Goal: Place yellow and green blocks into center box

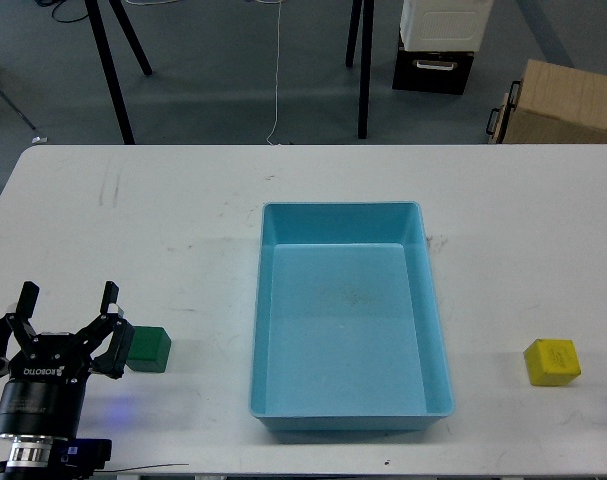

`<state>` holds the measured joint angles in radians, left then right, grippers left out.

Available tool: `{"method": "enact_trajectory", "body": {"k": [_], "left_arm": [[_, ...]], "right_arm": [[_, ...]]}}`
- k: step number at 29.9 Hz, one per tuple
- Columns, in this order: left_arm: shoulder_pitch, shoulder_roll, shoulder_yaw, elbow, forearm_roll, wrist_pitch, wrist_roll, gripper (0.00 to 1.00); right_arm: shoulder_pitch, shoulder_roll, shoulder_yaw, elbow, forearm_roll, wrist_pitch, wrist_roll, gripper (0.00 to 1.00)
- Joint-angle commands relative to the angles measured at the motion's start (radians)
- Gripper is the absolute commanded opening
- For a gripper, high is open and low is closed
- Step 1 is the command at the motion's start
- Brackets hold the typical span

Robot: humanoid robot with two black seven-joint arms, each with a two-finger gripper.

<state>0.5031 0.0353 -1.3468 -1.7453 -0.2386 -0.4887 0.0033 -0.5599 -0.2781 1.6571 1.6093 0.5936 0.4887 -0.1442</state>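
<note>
Just right of left gripper [68,296]: green block [148,349].

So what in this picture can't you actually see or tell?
- Right hand: not in the head view; only a dark sliver at the right edge.
- Green block: its left side sits behind the left hand.
- Yellow block: the mark on top is too faint to read.
- Blue tray: its far wall hides the table just behind it.

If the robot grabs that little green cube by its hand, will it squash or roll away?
The green cube probably stays rigid: its edges look crisp. Flat faces mean it should slide, not roll. It looks small beside the left gripper, so likely light.
</note>
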Motion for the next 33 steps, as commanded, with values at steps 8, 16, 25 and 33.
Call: {"method": "enact_trajectory", "body": {"k": [8,16,25,33], "left_arm": [[0.0,0.0,0.0,0.0,-0.002,0.0,-0.002,1.0],[-0.002,0.0,0.002,0.0,-0.004,0.0,0.0,1.0],[-0.005,0.001,0.015,0.001,-0.004,0.0,0.001,1.0],[-0.031,0.0,0.02,0.013,-0.001,0.0,0.001,1.0]], "right_arm": [[0.012,0.023,0.004,-0.005,-0.024,0.0,0.0,1.0],[0.014,0.025,0.007,-0.005,-0.122,0.0,-0.002,1.0],[0.049,0.017,0.022,-0.006,-0.196,0.0,-0.008,1.0],[0.045,-0.143,0.056,0.034,-0.331,-0.071,-0.087,1.0]]}}
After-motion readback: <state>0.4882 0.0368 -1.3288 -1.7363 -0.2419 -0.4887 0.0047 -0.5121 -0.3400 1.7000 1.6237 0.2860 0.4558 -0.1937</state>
